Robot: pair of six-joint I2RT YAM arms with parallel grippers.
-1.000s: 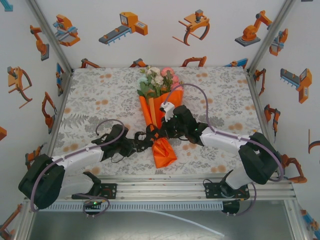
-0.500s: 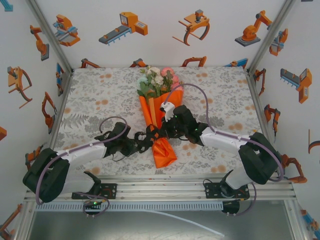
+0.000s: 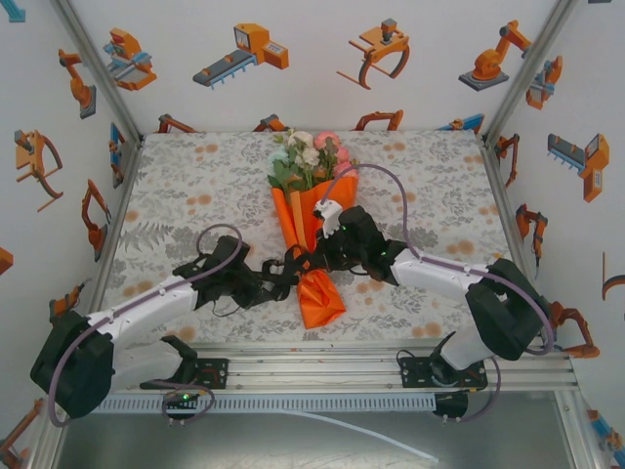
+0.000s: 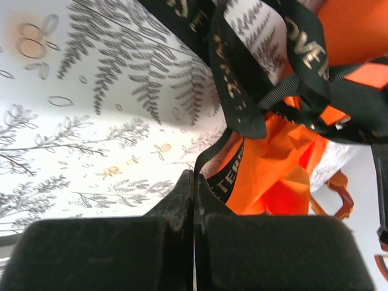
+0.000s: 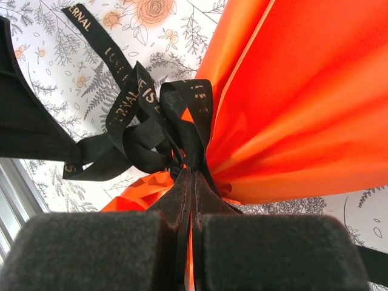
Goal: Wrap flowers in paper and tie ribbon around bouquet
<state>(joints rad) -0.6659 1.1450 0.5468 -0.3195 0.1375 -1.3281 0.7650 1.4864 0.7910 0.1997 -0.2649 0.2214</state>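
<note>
The bouquet (image 3: pixel 301 217) lies mid-table, an orange paper (image 3: pixel 319 299) cone with the flowers (image 3: pixel 308 158) at its far, wide end. A black ribbon (image 3: pixel 291 264) with gold lettering is knotted round the cone's narrow waist. My left gripper (image 3: pixel 271 282) sits just left of the knot. In the left wrist view it (image 4: pixel 195 180) is shut on a ribbon (image 4: pixel 237 91) strand beside the paper (image 4: pixel 274 177). My right gripper (image 3: pixel 310 260) is at the knot from the right. Its wrist view shows it (image 5: pixel 193 176) shut on the ribbon (image 5: pixel 142 121) against the paper (image 5: pixel 303 103).
A floral-print tablecloth (image 3: pixel 195 195) covers the table. White walls with robot pictures (image 3: pixel 244 49) close in the back and both sides. An aluminium rail (image 3: pixel 312 366) runs along the near edge. The right arm's cable (image 3: pixel 391 186) loops over the cloth beside the bouquet.
The left gripper has closed on a ribbon strand, and it has risen a little. The right gripper and the bouquet have stayed put.
</note>
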